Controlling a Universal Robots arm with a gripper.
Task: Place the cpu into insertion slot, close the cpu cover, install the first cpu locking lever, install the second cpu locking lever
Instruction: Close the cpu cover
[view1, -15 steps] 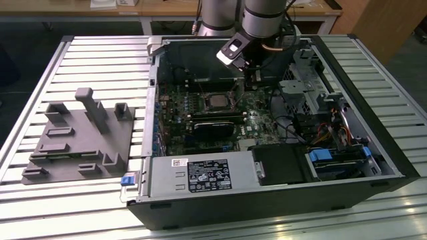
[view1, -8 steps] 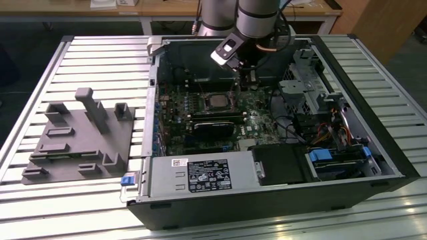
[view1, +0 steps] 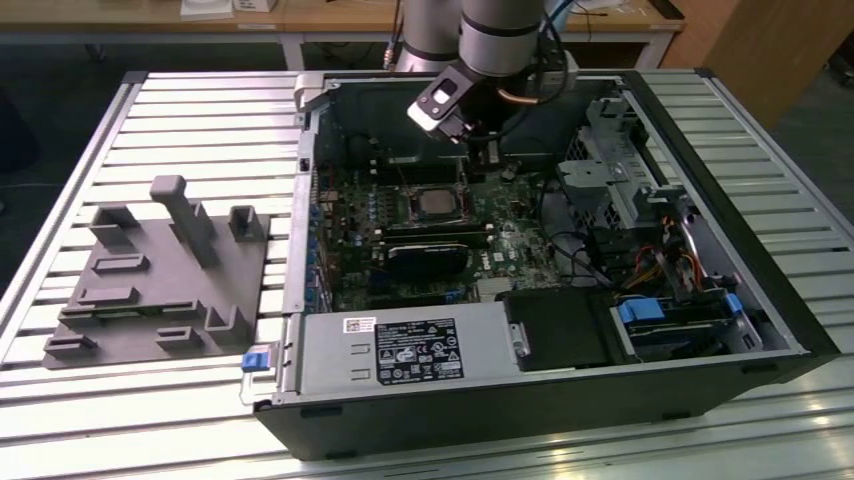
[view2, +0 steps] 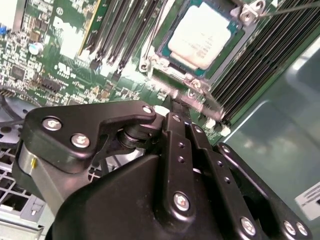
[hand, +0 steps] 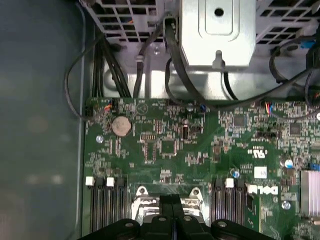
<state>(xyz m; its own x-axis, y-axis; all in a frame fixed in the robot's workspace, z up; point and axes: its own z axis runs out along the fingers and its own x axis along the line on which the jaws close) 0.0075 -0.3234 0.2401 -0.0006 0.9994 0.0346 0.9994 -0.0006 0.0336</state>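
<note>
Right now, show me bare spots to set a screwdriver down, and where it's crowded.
In the exterior view, bare: table slats between the grey fixture and the far edge, and those nearest the camera. Crowded: inside the case, around the cpu, where the end effector hangs.

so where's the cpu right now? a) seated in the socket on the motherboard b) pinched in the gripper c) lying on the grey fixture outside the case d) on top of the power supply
a: in the second wrist view the cpu lies flat in its socket on the motherboard, with the gripper just beside the socket.
</note>
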